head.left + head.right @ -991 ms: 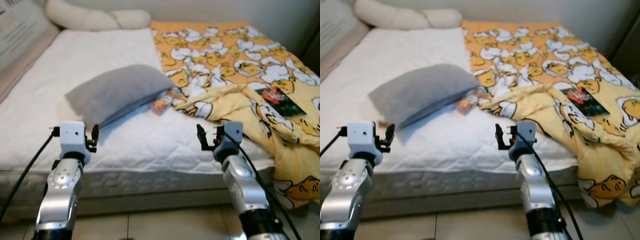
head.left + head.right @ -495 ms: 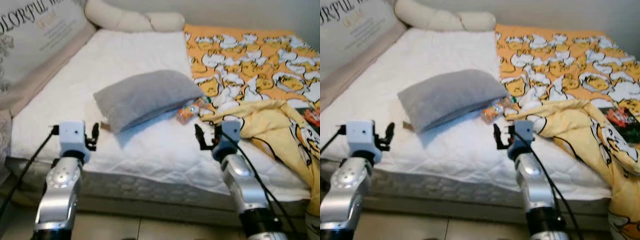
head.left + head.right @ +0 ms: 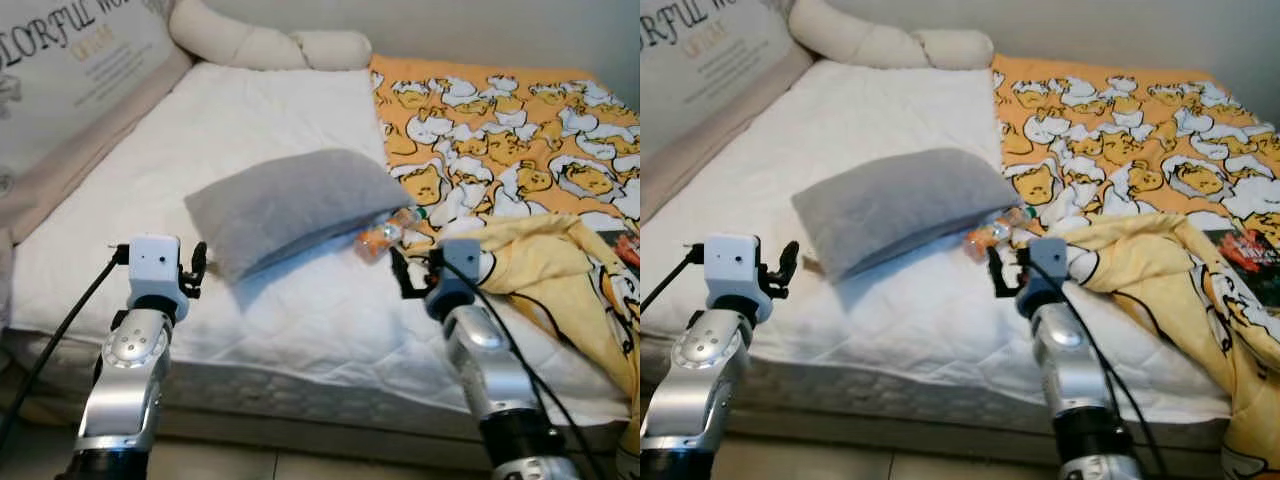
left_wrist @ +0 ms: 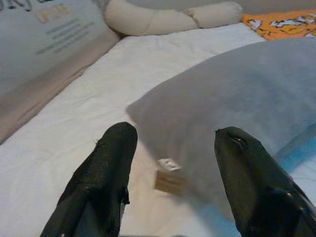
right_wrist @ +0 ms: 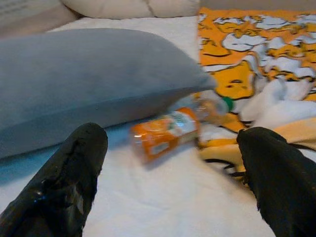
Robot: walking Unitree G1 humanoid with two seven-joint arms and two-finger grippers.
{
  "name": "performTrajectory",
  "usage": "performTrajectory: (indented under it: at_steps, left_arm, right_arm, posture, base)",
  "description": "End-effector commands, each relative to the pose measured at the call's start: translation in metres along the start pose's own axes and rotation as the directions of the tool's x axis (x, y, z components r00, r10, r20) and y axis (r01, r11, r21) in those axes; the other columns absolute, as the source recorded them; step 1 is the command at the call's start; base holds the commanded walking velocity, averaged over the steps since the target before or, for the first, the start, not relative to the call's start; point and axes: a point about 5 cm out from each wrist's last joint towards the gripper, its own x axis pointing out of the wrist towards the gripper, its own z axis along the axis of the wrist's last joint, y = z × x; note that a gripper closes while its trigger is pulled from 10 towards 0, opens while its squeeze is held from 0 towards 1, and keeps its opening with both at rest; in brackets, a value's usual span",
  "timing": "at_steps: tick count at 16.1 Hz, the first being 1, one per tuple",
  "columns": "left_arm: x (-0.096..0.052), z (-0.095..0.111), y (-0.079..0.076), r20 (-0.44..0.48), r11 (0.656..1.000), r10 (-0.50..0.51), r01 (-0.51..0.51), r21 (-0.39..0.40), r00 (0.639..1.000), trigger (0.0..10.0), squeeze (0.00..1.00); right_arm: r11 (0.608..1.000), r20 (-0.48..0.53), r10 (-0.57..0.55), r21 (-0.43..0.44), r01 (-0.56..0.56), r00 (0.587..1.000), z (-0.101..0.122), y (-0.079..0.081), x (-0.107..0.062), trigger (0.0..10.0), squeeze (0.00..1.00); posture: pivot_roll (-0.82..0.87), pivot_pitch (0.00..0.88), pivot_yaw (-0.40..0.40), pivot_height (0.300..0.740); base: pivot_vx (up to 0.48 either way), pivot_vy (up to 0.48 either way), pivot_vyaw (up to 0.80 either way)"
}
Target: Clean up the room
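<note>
A grey pillow (image 3: 290,205) lies in the middle of the white mattress (image 3: 300,310). A plastic bottle with an orange label (image 3: 385,232) lies on its side at the pillow's right corner, against a crumpled yellow duck-print blanket (image 3: 520,150). My left gripper (image 3: 198,268) hovers open over the mattress's near edge, just short of the pillow's left corner (image 4: 197,113), where a small brown tag or box (image 4: 170,180) lies. My right gripper (image 3: 400,272) is open, a short way before the bottle (image 5: 165,129); nothing is between its fingers.
A long cream bolster (image 3: 265,45) lies at the head of the bed. A large printed cushion (image 3: 70,70) leans along the left side. A dark book (image 3: 1250,255) rests on the blanket at the right. Tiled floor (image 3: 300,465) runs below the mattress edge.
The camera has swung left and come nearer the bed, so pillow and bottle sit closer ahead of the grippers. Both grippers stay open and hold nothing.
</note>
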Motion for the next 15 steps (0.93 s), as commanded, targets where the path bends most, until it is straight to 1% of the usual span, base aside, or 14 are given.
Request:
performTrajectory:
  at_steps: [1, 15]
  left_arm:
    - [0.002, 0.0027, -0.0067, 0.011, 1.0, -0.027, 0.027, 0.006, 1.0, 10.0, 0.0]
    - [0.0022, 0.0018, -0.0094, 0.006, 0.999, -0.04, 0.04, -0.007, 0.999, 10.0, 0.0]
  right_arm:
    - [1.0, -0.012, -0.014, -0.005, 0.014, 1.0, -0.001, -0.0046, -0.0002, 10.0, 0.0]
    - [1.0, -0.007, 0.002, -0.013, -0.002, 1.0, 0.0003, -0.0024, 0.0009, 10.0, 0.0]
  posture:
    - [0.05, 0.0, -0.005, 0.74]
    - [0.05, 0.0, 0.01, 0.74]
  base:
    - [0.3, 0.0, 0.0]
    - [0.303, 0.0, 0.0]
